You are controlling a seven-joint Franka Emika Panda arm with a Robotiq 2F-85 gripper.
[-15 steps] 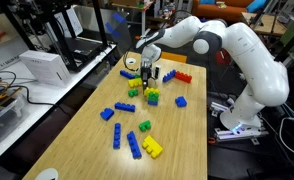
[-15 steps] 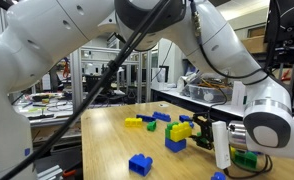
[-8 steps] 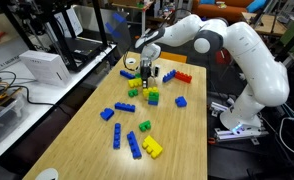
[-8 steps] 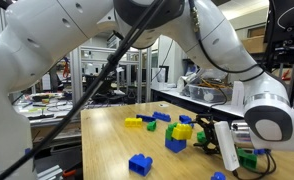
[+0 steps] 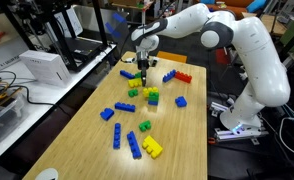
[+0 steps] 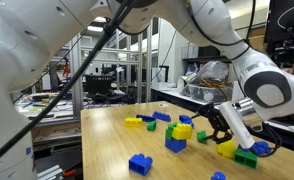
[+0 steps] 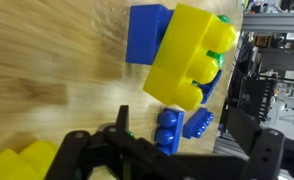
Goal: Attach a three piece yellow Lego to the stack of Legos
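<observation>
One light, rigid, slick yellow Lego (image 7: pixel 190 62); I judge its long sides the hold. Claw (image 5: pixel 145 72) fully open, empty.

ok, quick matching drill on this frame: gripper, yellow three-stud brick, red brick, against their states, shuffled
Column 1
1. gripper
2. bright yellow three-stud plastic brick
3. red plastic brick

Column 2
A. lies loose on the wooden table, apart from the stack
B. open, holding nothing
C. sits on top of the stack of blue and green plastic bricks

Pairs: 1-B, 2-C, 3-A
</observation>
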